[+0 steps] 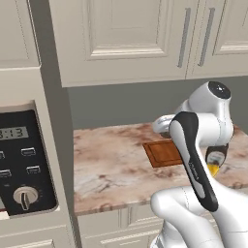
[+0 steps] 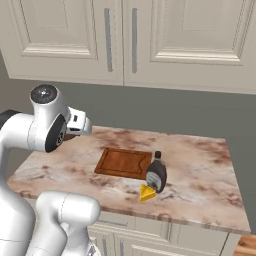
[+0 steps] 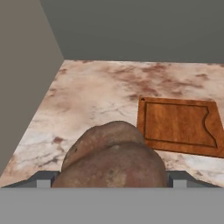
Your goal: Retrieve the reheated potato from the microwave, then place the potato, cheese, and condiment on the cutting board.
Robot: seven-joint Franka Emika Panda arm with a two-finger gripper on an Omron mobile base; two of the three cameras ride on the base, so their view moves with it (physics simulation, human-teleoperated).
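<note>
A simulated kitchen with cream cabinets above a marble counter (image 2: 200, 165). A reddish-brown cutting board (image 2: 123, 163) lies flat on the counter, nothing on it.

In the hand view, a brown potato (image 3: 111, 159) sits large in the foreground between the 2 finger tips of the gripper (image 3: 109, 178), whose grey tips show at either side of it. The jaws stand wide apart and close around the potato, so the potato appears to be held. Beyond the potato, the cutting board lies further off and to the right over the counter, clear of the potato.

In the right base view, a dark brown bottle (image 2: 157, 173) with a black cap stands upright on the counter just beside the cutting board's near right corner. A small yellow cheese wedge (image 2: 146, 193) lies on the counter touching or just beside the bottle's base, on the side toward the camera.

In the left base view, the microwave (image 1: 22, 164) is set into the tall cabinet well left of the cutting board, its black control panel showing a digital display, buttons and 1 round knob. The white arm crosses in front of the cutting board's right part.
</note>
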